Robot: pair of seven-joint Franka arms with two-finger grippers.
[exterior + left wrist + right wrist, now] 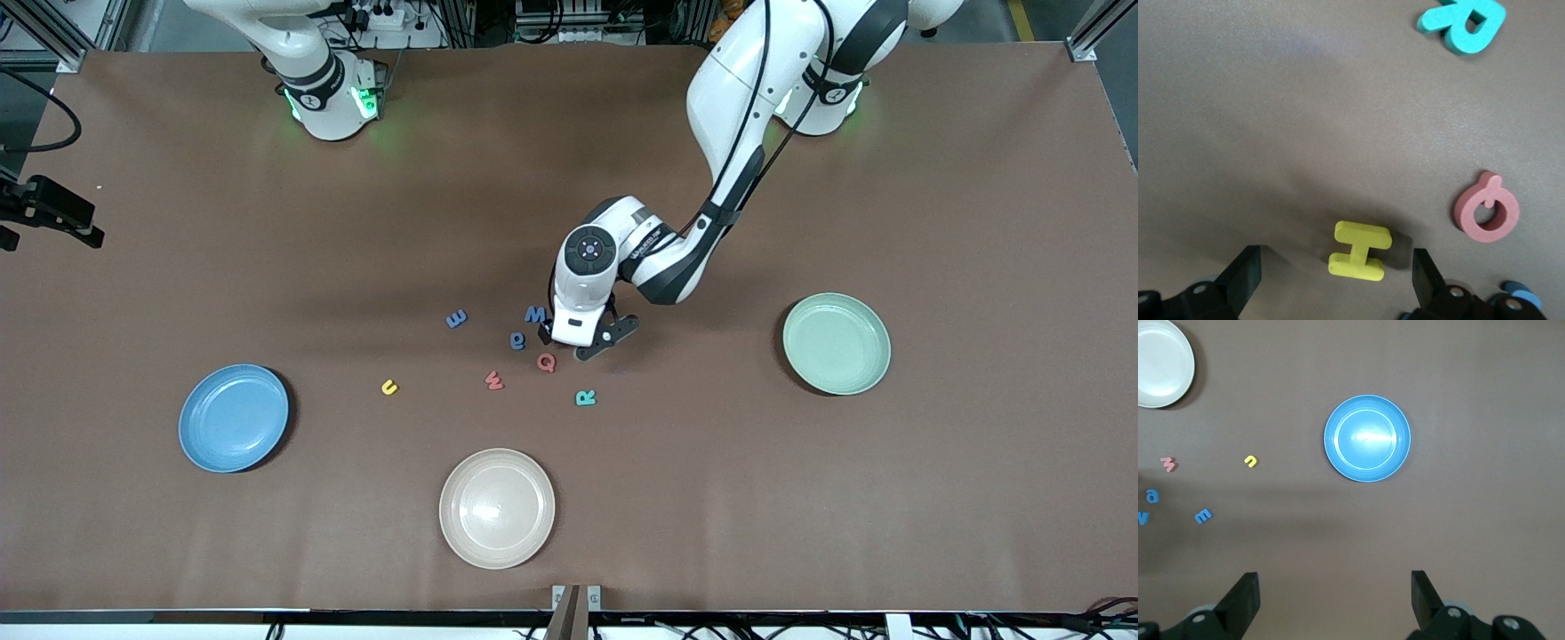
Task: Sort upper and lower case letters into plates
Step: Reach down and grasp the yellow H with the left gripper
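The left gripper [1331,280] is down low among the letters, jaws spread wide either side of a yellow H [1359,251], not touching it. The pink Q [1486,212] and teal R [1463,21] lie nearby. The right gripper [1333,600] waits, jaws apart and empty, high over the table. The mint plate [836,343] sits toward the left arm's end.

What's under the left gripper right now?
A yellow H lies flat on the table under the open left gripper, between its fingers and untouched. From the front the gripper hides it. The pink Q lies beside it.
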